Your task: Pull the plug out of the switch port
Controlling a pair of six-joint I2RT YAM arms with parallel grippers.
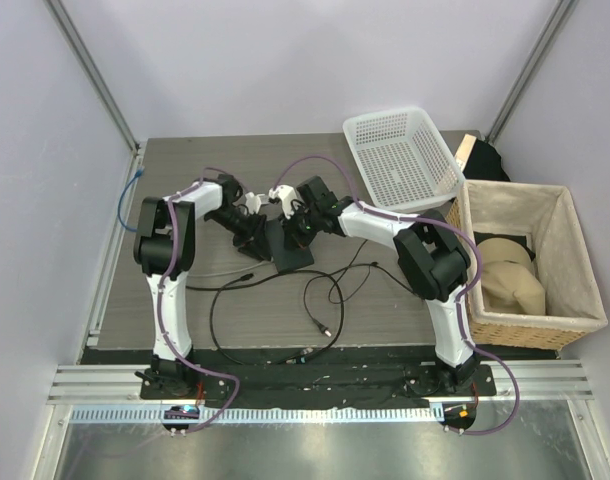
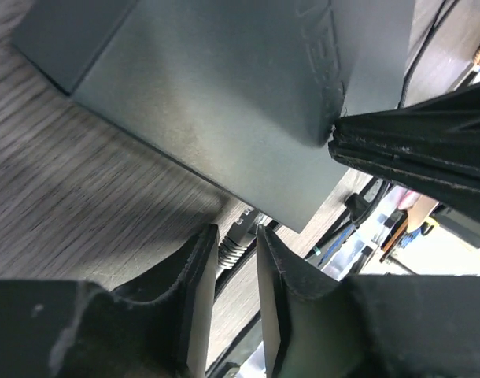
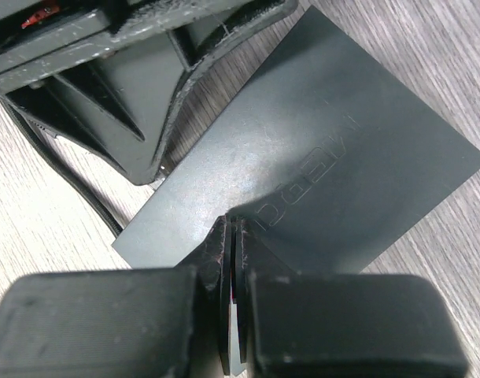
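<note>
The flat dark-grey switch box lies mid-table and fills the left wrist view and the right wrist view. A plug with a ribbed grey boot sits in a port on the box's near edge, its light-grey cable trailing away. My left gripper is at the box's left side, its two fingers closing round the plug's boot. My right gripper is shut and empty, its tips pressed down on the top of the box. It also shows in the left wrist view.
Loose black cables loop on the table in front of the box. A white plastic basket stands at the back right. A wicker basket with beige items stands at the right edge. A blue cable hangs at the left.
</note>
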